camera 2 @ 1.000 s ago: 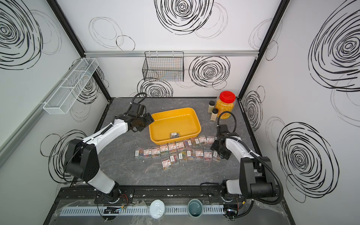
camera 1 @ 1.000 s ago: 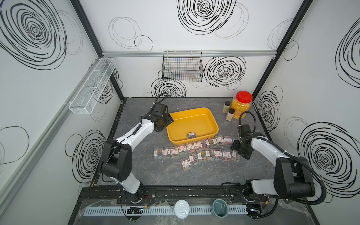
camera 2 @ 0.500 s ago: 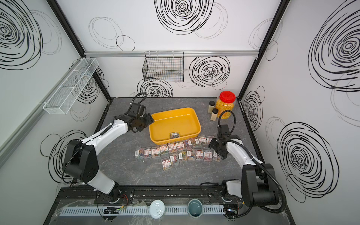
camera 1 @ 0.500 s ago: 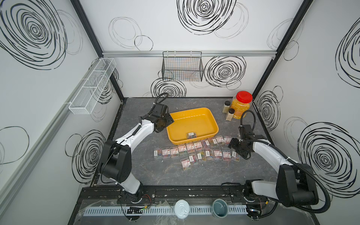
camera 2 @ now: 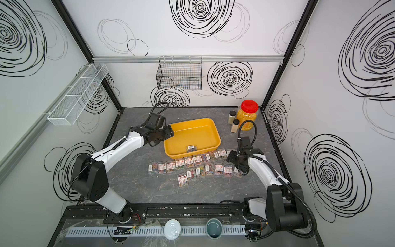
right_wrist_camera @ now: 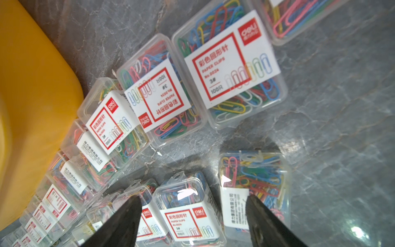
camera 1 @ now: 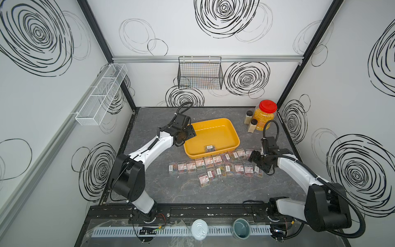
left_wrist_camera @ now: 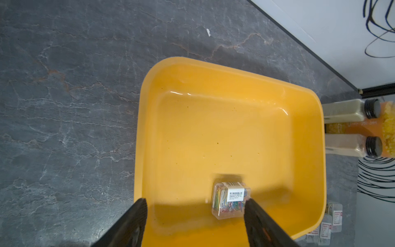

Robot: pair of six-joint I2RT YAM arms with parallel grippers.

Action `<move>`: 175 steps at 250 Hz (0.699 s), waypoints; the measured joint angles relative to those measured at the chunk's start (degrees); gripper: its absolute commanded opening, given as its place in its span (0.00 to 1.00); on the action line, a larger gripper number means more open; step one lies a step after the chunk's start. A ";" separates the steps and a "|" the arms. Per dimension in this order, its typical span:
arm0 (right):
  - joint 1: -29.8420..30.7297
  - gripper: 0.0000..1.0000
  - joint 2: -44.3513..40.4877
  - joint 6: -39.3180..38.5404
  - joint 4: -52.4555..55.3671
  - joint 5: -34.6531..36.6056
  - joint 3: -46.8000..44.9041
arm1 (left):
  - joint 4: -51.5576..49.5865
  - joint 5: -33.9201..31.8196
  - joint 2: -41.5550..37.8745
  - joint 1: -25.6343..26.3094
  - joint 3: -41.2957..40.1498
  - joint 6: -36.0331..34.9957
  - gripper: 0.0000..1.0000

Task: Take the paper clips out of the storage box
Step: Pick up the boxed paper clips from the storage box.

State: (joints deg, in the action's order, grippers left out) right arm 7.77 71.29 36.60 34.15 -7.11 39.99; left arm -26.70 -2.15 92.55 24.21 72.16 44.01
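Many clip cases (right_wrist_camera: 229, 70) mkd "deli PAPER CLIPS No.0024, 3#".

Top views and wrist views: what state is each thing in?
storage box, upright, one case inside.
last case, closed, near the box's front wall.
cases on the table, closed, in rows beside the box.
left gripper, open, empty, over the box.
right gripper, open, empty, over the table cases.
jar, upright, lid on.
two small bottles, upright, capped.

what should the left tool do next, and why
Probably centre the open left tool over the small clear plastic case of coloured clips and lower: it lies off-centre by one finger, the only case left in the shallow yellow plastic tray.
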 measured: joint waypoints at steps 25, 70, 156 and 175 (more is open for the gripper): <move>0.00 0.80 -0.02 -0.07 0.90 -0.28 1.84 | -0.28 -0.74 0.00 1.70 1.36 -3.39 0.76; -0.02 0.81 -0.02 -0.74 3.45 0.15 9.70 | -1.01 -0.57 0.00 4.79 3.39 -12.44 0.71; -3.28 0.81 2.71 -0.90 5.55 1.95 22.71 | -7.98 1.09 5.97 12.02 11.89 -22.93 0.75; -4.02 0.82 4.83 -0.68 5.53 1.31 24.50 | -8.11 1.66 8.96 13.40 13.94 -22.67 0.78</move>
State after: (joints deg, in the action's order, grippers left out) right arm 3.75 76.12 35.92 39.68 -5.80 64.49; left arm -34.81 -0.49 101.51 37.60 86.11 21.34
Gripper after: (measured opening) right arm 0.814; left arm 0.758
